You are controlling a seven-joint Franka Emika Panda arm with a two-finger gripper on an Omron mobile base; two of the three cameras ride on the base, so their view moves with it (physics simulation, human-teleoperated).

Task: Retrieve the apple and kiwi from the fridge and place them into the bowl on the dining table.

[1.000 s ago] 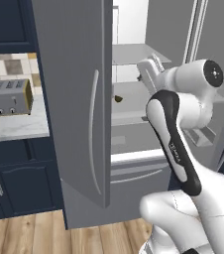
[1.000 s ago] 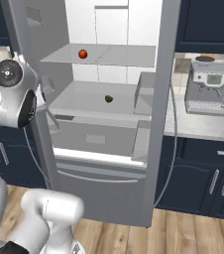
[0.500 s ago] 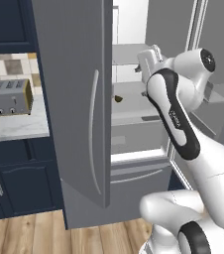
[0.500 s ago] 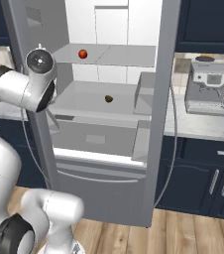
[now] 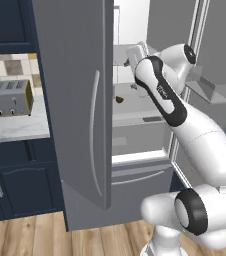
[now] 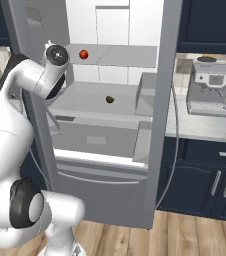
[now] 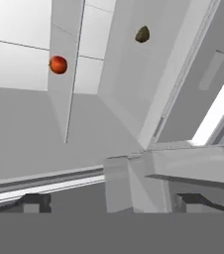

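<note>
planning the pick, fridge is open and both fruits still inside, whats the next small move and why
Probably ease the gripper deeper into the fridge toward the apple. It holds nothing, and the apple on the upper shelf and the kiwi on the shelf below both lie apart from it.

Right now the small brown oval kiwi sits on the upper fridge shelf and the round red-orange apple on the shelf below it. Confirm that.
Not right: they are swapped. The right base view shows the round red-orange apple on the upper grey shelf of the fridge and the small brown oval kiwi on the shelf below it.

Silver toaster (image 5: pixel 7 98) on the left marble counter (image 5: pixel 15 131), espresso machine (image 6: pixel 212 88) on the right counter (image 6: pixel 205 131).
</note>
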